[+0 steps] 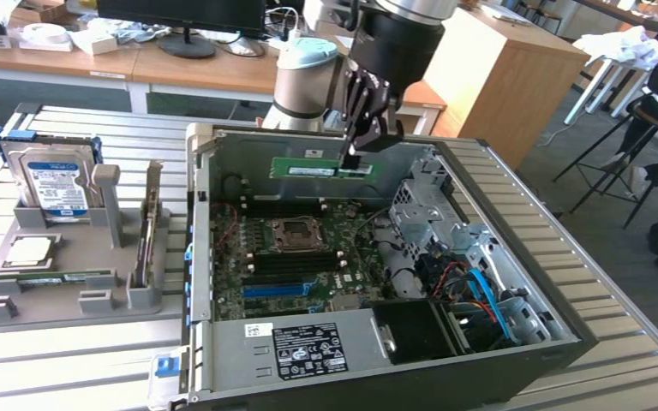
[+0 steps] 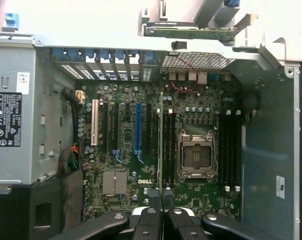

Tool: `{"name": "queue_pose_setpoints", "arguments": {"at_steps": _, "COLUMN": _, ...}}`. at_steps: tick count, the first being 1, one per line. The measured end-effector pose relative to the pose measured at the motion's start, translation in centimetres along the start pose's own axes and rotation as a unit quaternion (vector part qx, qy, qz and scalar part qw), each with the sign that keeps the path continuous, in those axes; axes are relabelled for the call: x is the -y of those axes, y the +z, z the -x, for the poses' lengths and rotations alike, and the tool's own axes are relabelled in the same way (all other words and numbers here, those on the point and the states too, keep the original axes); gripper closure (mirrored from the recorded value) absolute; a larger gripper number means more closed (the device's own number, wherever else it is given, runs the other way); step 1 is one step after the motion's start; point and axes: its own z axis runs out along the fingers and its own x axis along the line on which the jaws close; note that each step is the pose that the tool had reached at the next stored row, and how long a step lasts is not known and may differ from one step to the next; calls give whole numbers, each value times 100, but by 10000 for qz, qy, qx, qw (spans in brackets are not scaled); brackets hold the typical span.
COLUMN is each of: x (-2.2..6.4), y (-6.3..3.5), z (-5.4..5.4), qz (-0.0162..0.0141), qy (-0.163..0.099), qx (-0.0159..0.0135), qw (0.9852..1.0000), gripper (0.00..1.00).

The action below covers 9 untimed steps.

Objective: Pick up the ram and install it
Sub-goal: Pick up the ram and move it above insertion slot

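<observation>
- My hand [image 1: 355, 156] is clamped on the ram [image 1: 312, 167], fingers pressed together on one end of the green board
- In the exterior view the ram hangs level in the air over the open computer case [image 1: 203, 257], near the case's far wall and above the motherboard [image 1: 306, 274], clear of the board
- From the wrist, the ram [image 2: 162, 140] shows edge-on as a thin line running out from my fingertips [image 2: 153, 215], in line with the black memory slots [image 2: 170, 150] just beside the processor socket [image 2: 196, 157]
- A second green stick [image 1: 55, 278] lies flat in the grey tray [image 1: 32, 312] on the desk [image 1: 78, 368], to the exterior view's left of the case
- A hard drive [image 1: 55, 180] stands upright at the tray's back, and a silver processor chip [image 1: 30, 251] sits between it and that stick
</observation>
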Motion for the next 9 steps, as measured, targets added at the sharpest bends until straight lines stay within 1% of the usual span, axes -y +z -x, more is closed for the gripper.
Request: {"name": "queue_pose_setpoints", "arguments": {"at_steps": 9, "x": 1, "y": 25, "z": 157, "qz": 0, "qy": 9, "qx": 3, "qw": 10000, "gripper": 88}}
